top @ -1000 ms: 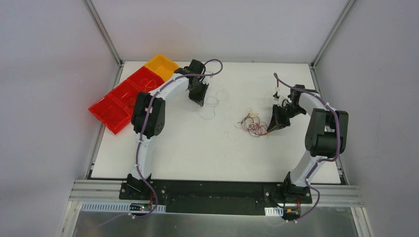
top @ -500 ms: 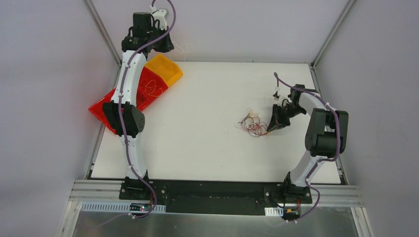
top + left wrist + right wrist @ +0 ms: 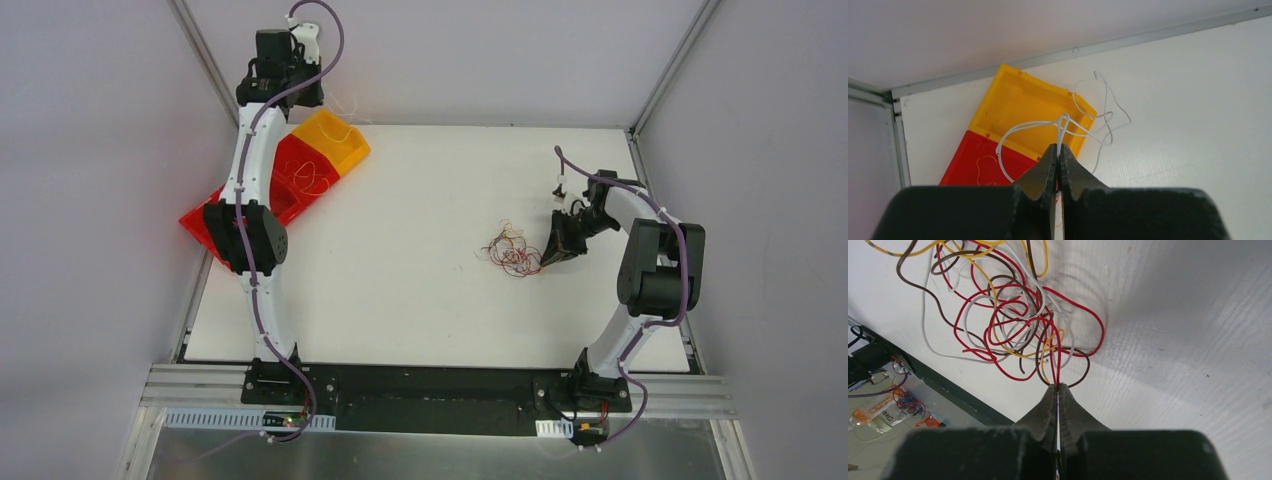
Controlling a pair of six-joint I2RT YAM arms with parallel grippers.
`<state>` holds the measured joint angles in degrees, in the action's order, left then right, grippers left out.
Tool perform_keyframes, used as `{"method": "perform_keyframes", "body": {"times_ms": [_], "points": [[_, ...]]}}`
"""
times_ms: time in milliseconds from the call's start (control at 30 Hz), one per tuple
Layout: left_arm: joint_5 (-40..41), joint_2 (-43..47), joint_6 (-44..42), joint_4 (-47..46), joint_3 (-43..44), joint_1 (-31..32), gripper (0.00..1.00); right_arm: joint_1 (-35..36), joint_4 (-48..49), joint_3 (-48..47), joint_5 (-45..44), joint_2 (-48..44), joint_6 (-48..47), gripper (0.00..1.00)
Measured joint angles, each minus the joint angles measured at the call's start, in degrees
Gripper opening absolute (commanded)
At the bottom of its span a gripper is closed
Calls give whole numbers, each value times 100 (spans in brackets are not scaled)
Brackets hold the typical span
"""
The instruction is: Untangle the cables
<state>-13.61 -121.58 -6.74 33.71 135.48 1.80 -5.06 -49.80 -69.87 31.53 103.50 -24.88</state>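
Observation:
A tangle of thin red, yellow, white and brown cables [image 3: 510,250] lies on the white table, right of centre; it fills the top of the right wrist view [image 3: 1013,320]. My right gripper [image 3: 552,256] [image 3: 1058,386] is shut on strands at the tangle's edge, low at the table. My left gripper [image 3: 300,92] [image 3: 1058,147] is raised high at the far left and is shut on a white cable [image 3: 1068,125], whose loops hang above the yellow bin [image 3: 1023,107] and the table beside it.
A row of bins stands at the far left: the yellow bin [image 3: 332,138] and red bins [image 3: 262,190]; one red bin holds thin orange wires [image 3: 312,182]. The table's frame edges and grey walls surround the work area.
My left arm swung from the table's middle up to the far left corner, carrying the white cable over the bins. The right arm and the tangle stayed put.

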Motion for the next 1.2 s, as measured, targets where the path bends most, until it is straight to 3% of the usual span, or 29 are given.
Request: {"method": "perform_keyframes", "body": {"times_ms": [200, 567, 1200], "points": [[579, 42, 133, 17, -688, 0, 0, 0, -2, 0, 0, 22, 2, 0], [1528, 42, -450, 72, -715, -4, 0, 0, -28, -68, -4, 39, 26, 0], [1515, 225, -640, 74, -695, -308, 0, 0, -39, -83, -22, 42, 87, 0]]}}
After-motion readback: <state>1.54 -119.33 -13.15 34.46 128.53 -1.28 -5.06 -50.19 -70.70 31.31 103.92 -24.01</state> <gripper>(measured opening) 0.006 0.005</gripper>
